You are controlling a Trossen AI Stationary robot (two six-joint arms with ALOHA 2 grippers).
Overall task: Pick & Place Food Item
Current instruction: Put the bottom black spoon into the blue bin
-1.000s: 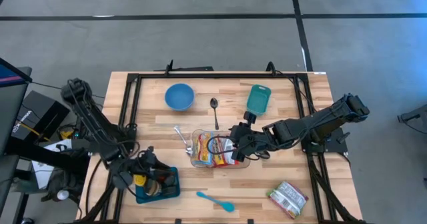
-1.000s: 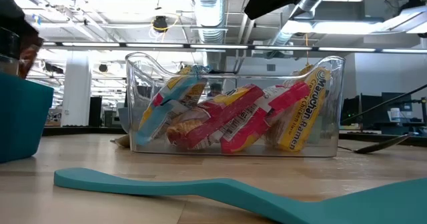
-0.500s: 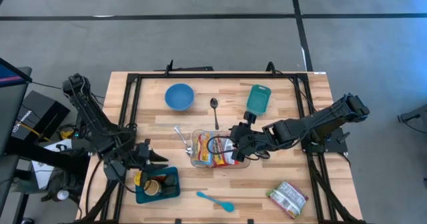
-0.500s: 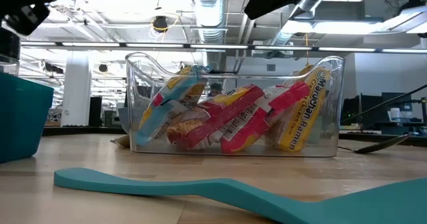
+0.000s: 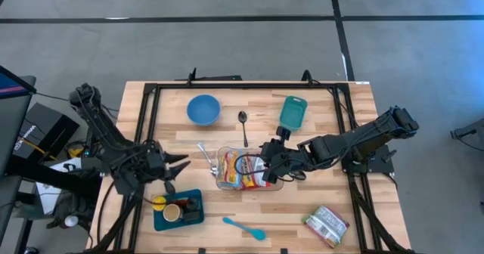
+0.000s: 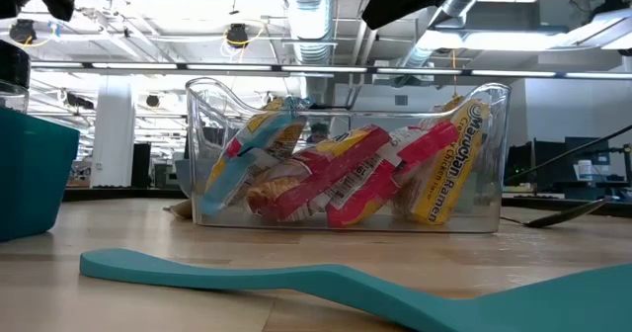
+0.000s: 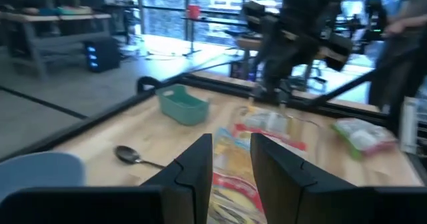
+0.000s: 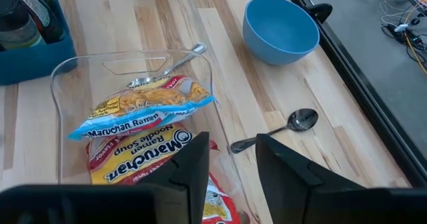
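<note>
A clear plastic container stands mid-table, with several ramen packets lying in it. In the low view the packets lean against its walls. My right gripper hovers open above the container's right end, fingers slanting down toward the packets, with nothing between them. My left gripper hangs open to the container's left, above the table and just beyond a blue bin. It points level toward the container and is empty.
The blue bin holds bottles and jars. A blue bowl, a spoon and a small teal tray lie at the far side. A fork lies left of the container. A teal spatula and a green packet lie near the front.
My left gripper has risen out of the blue bin and moved toward the table's far edge. It has tipped up from pointing down into the bin to pointing level toward the clear container. A reddish-brown bottle that stuck up above the bin's rim has gone down into the bin.
</note>
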